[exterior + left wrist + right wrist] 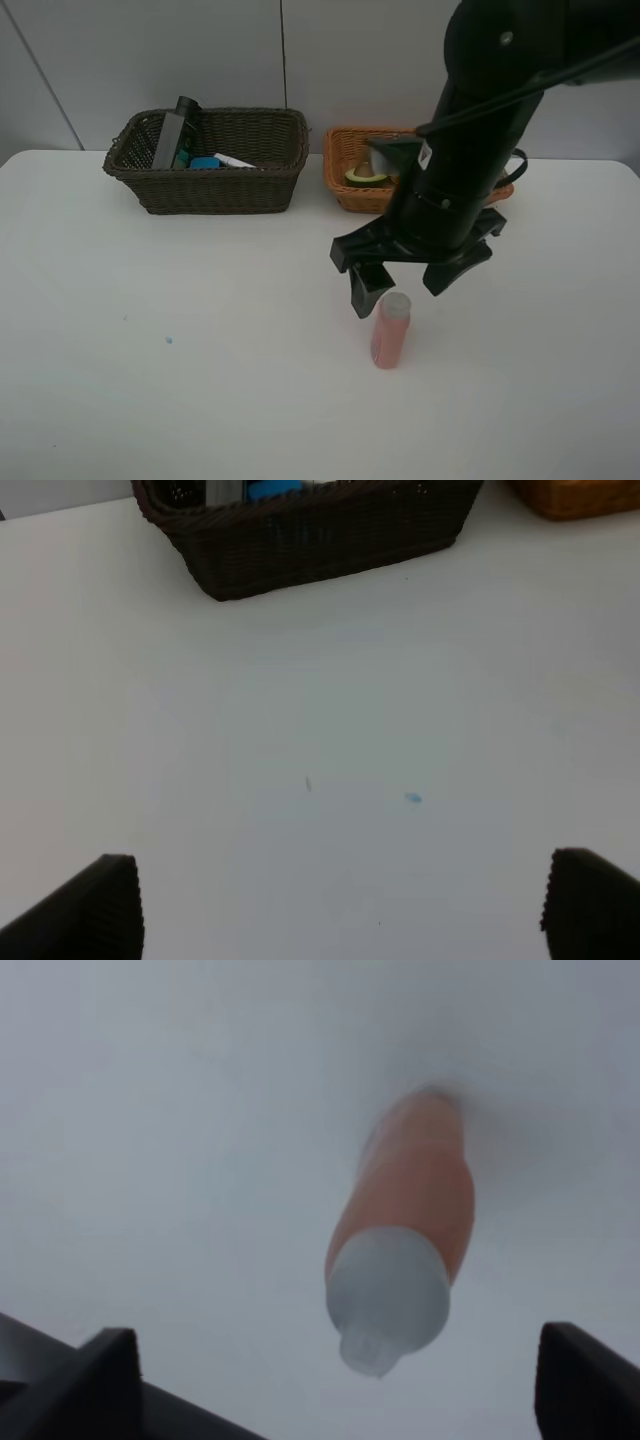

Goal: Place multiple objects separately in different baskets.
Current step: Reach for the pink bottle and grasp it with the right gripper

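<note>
The pink bottle (pixel 390 332) stands upright on the white table, and the right wrist view shows it (pixel 405 1230) from above. My right gripper (pixel 405 285) is open just above it, its fingers either side of the white cap, not touching. The dark brown basket (pixel 205 190) holds the dark green pump bottle (pixel 175 135), the blue eraser (pixel 205 162) and the marker (pixel 235 160). The light orange basket (pixel 345 198) holds the halved avocado (pixel 362 176); my arm hides the rest of it. My left gripper (pixel 345 905) is open and empty over bare table.
The dark basket (pixel 310 550) and a corner of the orange basket (pixel 580 498) show at the far side in the left wrist view. A small blue speck (pixel 168 340) lies on the table at front left. A wall stands behind the baskets.
</note>
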